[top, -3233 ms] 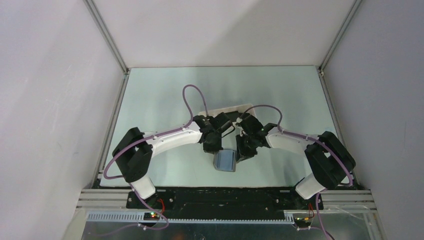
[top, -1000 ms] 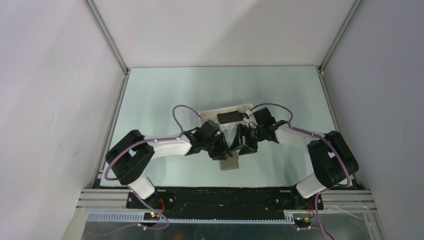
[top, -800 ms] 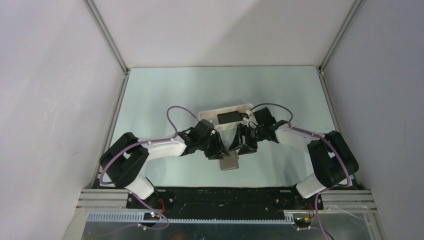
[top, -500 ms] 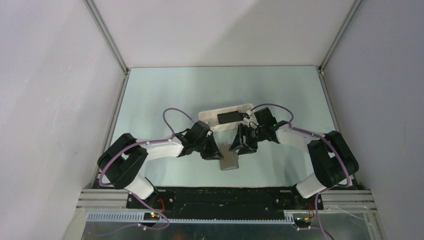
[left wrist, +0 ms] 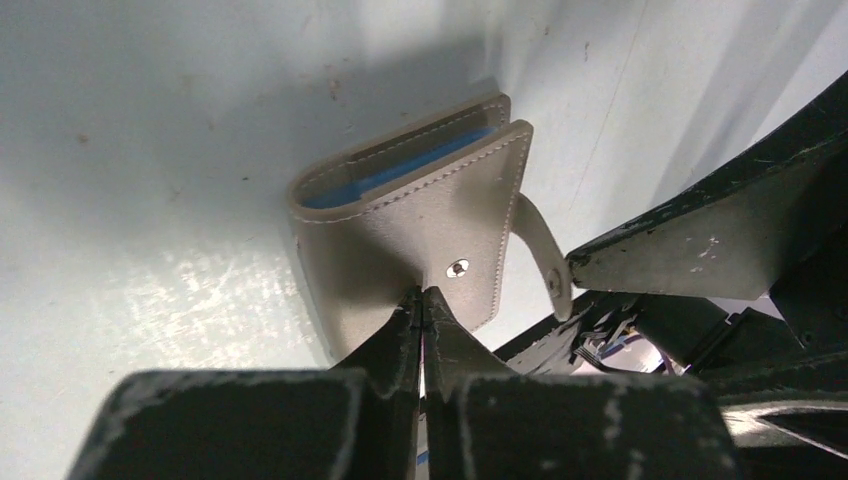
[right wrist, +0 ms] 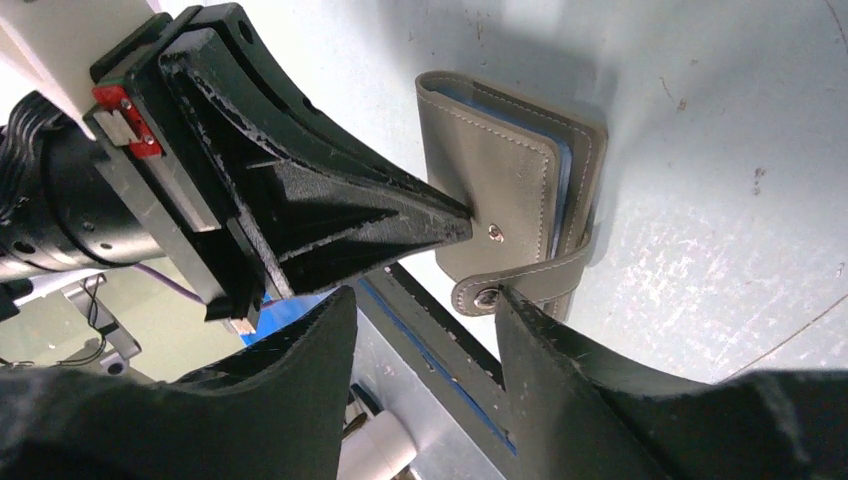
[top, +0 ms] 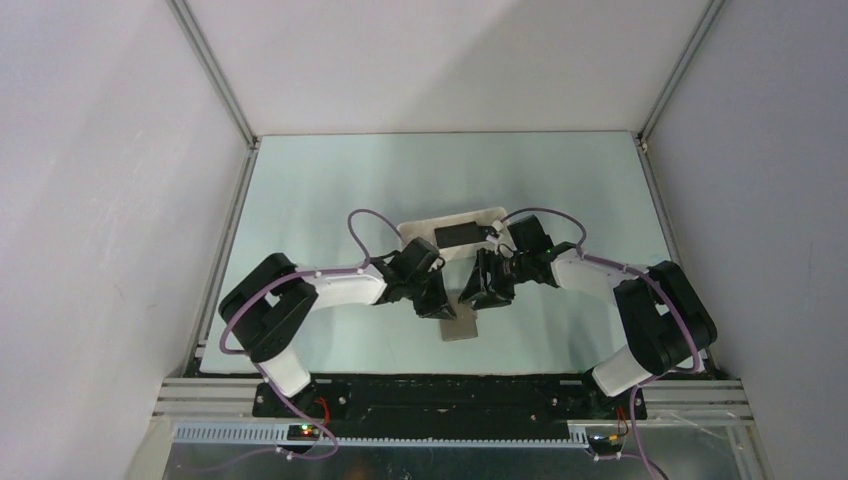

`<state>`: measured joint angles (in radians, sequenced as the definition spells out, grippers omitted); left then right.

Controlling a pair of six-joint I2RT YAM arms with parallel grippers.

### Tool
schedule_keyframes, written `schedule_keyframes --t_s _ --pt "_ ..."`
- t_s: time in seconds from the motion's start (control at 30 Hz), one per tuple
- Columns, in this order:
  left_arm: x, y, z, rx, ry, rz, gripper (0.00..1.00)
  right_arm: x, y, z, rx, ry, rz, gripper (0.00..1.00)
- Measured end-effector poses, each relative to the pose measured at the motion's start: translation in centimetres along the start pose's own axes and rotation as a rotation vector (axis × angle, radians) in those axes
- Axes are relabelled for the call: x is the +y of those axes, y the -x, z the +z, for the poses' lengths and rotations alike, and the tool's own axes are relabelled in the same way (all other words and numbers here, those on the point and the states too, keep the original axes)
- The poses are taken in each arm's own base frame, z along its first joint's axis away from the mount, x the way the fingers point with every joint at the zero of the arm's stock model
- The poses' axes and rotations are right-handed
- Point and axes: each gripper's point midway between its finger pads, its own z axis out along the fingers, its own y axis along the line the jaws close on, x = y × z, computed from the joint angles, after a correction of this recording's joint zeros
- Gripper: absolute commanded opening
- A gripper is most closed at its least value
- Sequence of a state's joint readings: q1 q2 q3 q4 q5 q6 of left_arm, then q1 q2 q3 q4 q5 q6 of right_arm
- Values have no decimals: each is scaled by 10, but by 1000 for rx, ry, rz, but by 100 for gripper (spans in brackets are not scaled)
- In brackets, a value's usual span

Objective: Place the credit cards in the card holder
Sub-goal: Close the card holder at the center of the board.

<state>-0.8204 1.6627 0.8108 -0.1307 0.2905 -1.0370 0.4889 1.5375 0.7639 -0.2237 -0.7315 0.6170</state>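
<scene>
The card holder [top: 460,328] lies folded on the table [top: 330,190], low in the middle of the top view, with blue lining showing at its edges. The left gripper [left wrist: 421,300] is clenched on nothing — its joined tips rest against the holder's face beside the snap stud. The strap tab [right wrist: 525,283] curls loose off the holder's edge. The right gripper [right wrist: 422,300] stands parted just beside it, one fingertip [right wrist: 520,320] at the strap's snap end. Above centre, a black credit card [top: 460,233] rests in the white tray [top: 415,232].
</scene>
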Motion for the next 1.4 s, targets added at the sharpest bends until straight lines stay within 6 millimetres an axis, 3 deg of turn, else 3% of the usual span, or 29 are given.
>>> schedule_keyframes --t_s 0.33,0.63,0.67,0.83,0.9,1.07,1.17,1.4 --pt "-6 -4 6 17 12 15 0 -16 1 19 25 -14 22 47" --pt "-6 -4 4 12 21 22 0 -17 7 26 12 1 11 46" --pt "-6 -4 3 11 23 27 2 -17 8 26 9 3 10 46" --pt "-5 -6 -9 3 28 35 29 -17 10 28 2 7 2 45" --pt "-7 -5 -19 -9 15 34 33 -17 10 29 1 4 -2 45" --pt "-26 6 -40 -54 -79 40 33 -17 9 32 -1 -8 -9 44" --pt "-34 7 -40 -55 -168 27 29 -18 9 33 -5 -8 -14 44" --pt "-16 -10 -18 15 -173 -28 34 -18 9 37 -18 4 -16 43"
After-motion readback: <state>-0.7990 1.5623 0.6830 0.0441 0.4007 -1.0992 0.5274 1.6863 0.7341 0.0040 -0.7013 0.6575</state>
